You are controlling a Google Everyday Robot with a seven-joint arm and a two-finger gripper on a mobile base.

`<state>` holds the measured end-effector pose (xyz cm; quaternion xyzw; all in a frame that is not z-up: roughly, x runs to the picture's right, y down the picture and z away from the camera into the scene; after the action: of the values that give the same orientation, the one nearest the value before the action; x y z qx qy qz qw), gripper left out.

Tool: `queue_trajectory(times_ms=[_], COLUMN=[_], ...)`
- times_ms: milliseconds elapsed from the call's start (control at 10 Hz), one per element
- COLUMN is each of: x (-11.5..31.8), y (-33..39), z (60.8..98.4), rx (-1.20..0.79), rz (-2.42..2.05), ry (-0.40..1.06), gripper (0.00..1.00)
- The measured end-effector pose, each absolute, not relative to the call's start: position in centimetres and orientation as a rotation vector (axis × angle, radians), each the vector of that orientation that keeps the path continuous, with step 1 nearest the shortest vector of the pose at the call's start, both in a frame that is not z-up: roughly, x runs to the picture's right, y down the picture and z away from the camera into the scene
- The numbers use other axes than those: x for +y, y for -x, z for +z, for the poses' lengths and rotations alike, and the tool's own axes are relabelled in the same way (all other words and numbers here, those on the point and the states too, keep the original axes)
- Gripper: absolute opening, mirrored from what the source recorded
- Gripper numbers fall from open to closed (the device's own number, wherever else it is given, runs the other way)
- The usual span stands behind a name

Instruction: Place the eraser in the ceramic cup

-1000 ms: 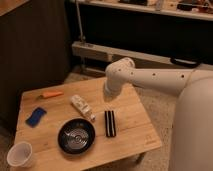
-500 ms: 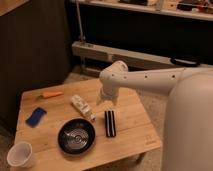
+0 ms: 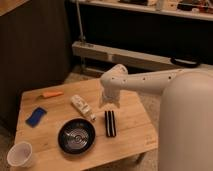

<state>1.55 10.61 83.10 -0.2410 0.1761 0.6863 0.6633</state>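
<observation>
The eraser (image 3: 110, 123), a long black bar with a pale stripe, lies flat on the wooden table (image 3: 132, 131) just right of the black bowl. The ceramic cup (image 3: 21, 154), small and white, stands at the table's front left corner. My gripper (image 3: 109, 101) points down from the white arm, hanging just above and behind the eraser's far end. It is open and holds nothing. The cup is far to the left of the gripper, beyond the bowl.
A wide black bowl (image 3: 76, 136) sits between eraser and cup. A white packet (image 3: 82, 107) lies behind the bowl, a flat blue block (image 3: 36, 116) at the left, and an orange item (image 3: 52, 93) at the back left. My white body fills the right side.
The arm has lowered a little, bringing the gripper down to just over the eraser's far end. Nothing on the table has moved.
</observation>
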Motion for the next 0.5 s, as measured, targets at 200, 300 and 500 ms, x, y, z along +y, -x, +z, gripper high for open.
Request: queue_trajectory(times_ms=[200,300,500], x=[12.9,14.1,15.7], y=[-1.9,-1.1,-0.4], z=[83.8,84.3,85.3], rx=[0.401,0.401,0.408], rz=[1.557,1.55,1.526], ry=[0.569,0.587,0.564], gripper=[0.66,0.66,0.66])
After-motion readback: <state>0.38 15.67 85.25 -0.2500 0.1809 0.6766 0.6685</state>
